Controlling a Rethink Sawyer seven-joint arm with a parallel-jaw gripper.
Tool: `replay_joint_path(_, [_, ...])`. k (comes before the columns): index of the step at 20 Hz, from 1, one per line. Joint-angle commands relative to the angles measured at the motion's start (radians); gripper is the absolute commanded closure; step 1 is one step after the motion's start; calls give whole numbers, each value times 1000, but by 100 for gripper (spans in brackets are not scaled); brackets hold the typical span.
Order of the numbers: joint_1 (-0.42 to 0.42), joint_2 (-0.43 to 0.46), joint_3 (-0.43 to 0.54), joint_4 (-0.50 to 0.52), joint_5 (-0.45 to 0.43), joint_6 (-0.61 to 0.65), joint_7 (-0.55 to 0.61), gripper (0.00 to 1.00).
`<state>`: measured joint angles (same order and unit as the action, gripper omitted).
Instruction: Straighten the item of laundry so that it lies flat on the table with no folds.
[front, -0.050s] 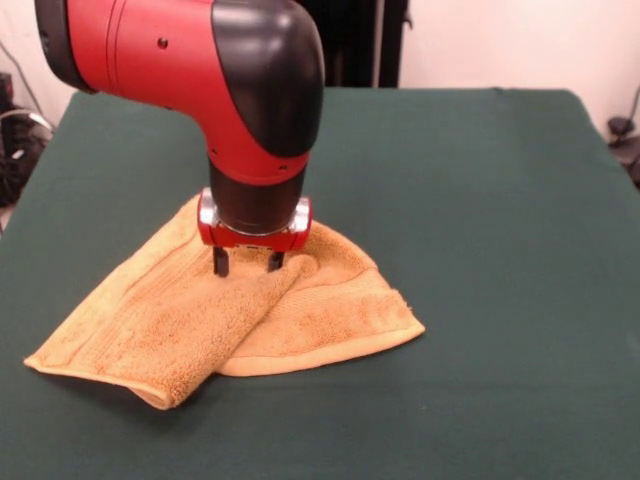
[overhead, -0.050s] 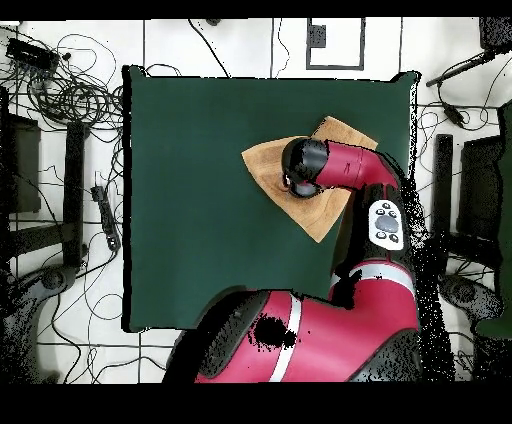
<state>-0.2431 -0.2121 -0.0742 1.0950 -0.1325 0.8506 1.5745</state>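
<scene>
Presently folded yellow-orange towel (front, -0.050s: 300, 320) on green surface (front, -0.050s: 500, 250), end effector (front, -0.050s: 247, 262) fingers spread, tips pressing into its raised fold

A: What kind of place is shown?

B: A robotics laboratory. A large rectangular table covered in plain dark green cloth (overhead, -0.050s: 200, 200) stands on a pale tiled floor (overhead, -0.050s: 240, 40), with a red and black industrial robot arm (overhead, -0.050s: 330, 330) mounted at one side.

A: Which details support this?

B: Tangled black cables (overhead, -0.050s: 70, 95) spread across the floor around the table, and dark equipment stands (overhead, -0.050s: 445, 190) flank it on both sides. In the front view, plain white walls (front, -0.050s: 500, 40) rise behind the table, and more black wiring (front, -0.050s: 15, 140) lies at its edge. No domestic furnishings appear; the table serves as a bare test surface.
</scene>
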Motion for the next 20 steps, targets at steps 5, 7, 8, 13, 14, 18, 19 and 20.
replay_joint_path(5, [21,111,99,124,-30,-315,170,0])
replay_joint_path(7, [25,98,92,153,-27,-305,181,0])
replay_joint_path(8, [26,93,92,163,-29,-306,179,0])
replay_joint_path(13, [26,79,96,212,-39,-329,156,0])
replay_joint_path(14, [23,76,99,226,-38,-344,156,0])
replay_joint_path(18, [22,70,95,264,-27,-376,177,0])
replay_joint_path(19, [22,69,94,270,-29,-386,175,0])
replay_joint_path(20, [22,69,95,275,-29,-395,174,0])
